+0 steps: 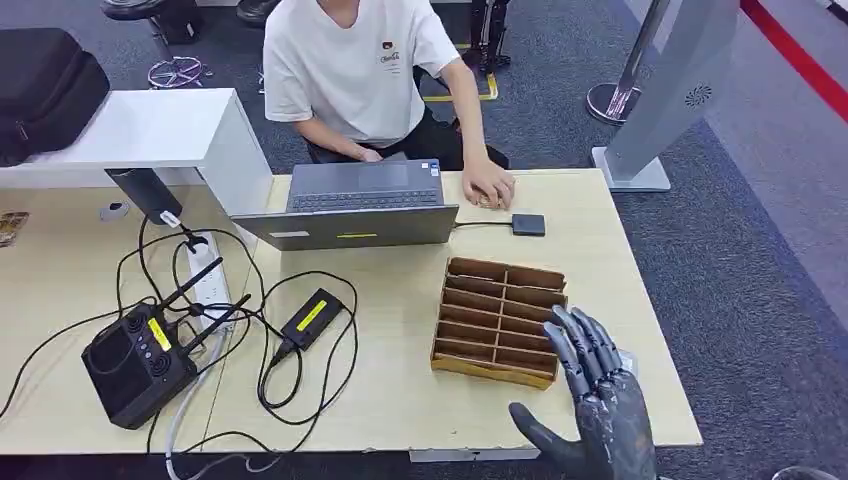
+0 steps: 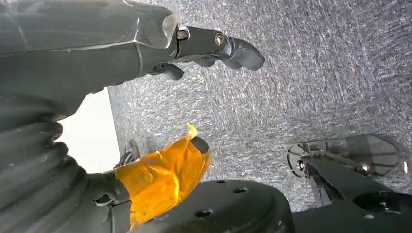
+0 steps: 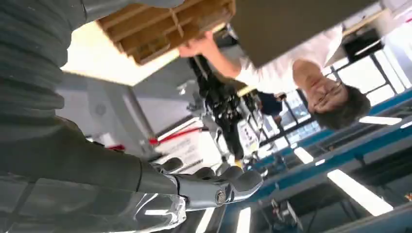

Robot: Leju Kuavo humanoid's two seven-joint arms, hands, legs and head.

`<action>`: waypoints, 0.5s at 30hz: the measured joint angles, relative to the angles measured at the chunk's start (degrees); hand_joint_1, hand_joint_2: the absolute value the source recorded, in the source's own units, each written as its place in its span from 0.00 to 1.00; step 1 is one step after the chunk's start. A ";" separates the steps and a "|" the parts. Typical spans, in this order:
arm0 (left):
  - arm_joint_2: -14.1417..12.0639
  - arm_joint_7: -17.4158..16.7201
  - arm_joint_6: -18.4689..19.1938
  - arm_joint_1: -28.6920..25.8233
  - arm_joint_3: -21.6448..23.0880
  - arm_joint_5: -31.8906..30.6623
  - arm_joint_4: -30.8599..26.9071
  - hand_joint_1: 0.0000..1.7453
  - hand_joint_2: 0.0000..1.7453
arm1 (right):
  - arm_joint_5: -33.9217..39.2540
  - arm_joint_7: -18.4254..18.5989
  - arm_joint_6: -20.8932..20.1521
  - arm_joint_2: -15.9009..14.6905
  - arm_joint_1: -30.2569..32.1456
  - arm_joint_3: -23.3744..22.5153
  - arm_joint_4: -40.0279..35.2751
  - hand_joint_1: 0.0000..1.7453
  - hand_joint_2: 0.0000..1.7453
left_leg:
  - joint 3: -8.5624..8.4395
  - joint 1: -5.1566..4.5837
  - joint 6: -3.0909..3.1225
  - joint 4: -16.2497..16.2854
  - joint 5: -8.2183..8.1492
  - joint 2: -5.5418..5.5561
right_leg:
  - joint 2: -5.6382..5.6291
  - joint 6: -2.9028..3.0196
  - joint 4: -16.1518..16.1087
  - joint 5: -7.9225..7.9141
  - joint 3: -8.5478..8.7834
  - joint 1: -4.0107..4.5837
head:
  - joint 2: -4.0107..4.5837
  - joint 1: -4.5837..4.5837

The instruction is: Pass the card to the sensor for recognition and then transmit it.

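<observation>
My right hand [image 1: 590, 395] hovers over the table's near right corner, back upward, fingers stretched out and thumb spread, just right of the wooden slotted card holder [image 1: 500, 320]. Nothing shows in its grip in the right wrist view, where its fingers [image 3: 218, 187] are extended. A small pale patch [image 1: 627, 362] lies beside its fingers; I cannot tell whether it is a card. The small black sensor box [image 1: 528, 224] sits at the far side, wired to the laptop [image 1: 355, 205]. My left hand [image 2: 194, 97] hangs over grey carpet, empty, its thumb wrapped in orange tape [image 2: 163, 177].
A person in a white shirt [image 1: 355, 60] sits behind the table, one hand [image 1: 488, 188] resting next to the sensor. A black controller [image 1: 135, 365], a power strip [image 1: 205, 275], an adapter [image 1: 312, 318] and looping cables cover the left half. A white shelf [image 1: 150, 130] stands at back left.
</observation>
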State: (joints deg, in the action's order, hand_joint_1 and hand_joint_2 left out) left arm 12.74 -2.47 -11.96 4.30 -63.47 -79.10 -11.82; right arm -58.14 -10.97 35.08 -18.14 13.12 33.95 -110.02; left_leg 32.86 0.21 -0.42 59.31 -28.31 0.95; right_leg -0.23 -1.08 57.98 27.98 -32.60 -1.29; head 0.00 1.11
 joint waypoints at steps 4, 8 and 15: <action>0.22 -0.33 0.02 0.01 0.00 0.00 0.00 0.00 1.00 | 4.18 0.92 0.81 0.94 -1.46 4.81 3.74 0.00 1.00 | 0.00 -0.01 0.00 0.00 0.00 -0.01 | 0.00 0.00 0.00 0.00 0.00 0.00 | 0.00 0.00; 0.33 -0.42 0.07 0.03 0.00 0.00 0.00 0.00 1.00 | 6.88 0.87 1.20 1.95 -3.16 8.54 8.11 0.00 1.00 | -0.01 0.00 0.00 0.00 0.00 -0.01 | -0.01 0.00 0.00 0.00 0.01 0.00 | 0.00 0.00; 0.63 -0.61 0.09 0.07 0.00 -0.09 0.00 0.00 1.00 | 9.61 -0.50 2.36 3.59 -6.02 11.53 15.81 0.00 1.00 | -0.01 0.00 -0.01 0.00 0.01 -0.01 | -0.02 0.00 0.00 0.00 0.00 0.00 | 0.00 -0.02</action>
State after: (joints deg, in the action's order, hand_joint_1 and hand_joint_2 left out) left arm 13.38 -3.08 -11.87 4.37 -63.47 -79.19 -11.82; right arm -48.52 -11.48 37.44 -14.55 7.10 45.48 -94.21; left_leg 32.85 0.21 -0.42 59.31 -28.30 0.93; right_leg -0.24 -1.08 57.98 27.98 -32.60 -1.30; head 0.00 1.09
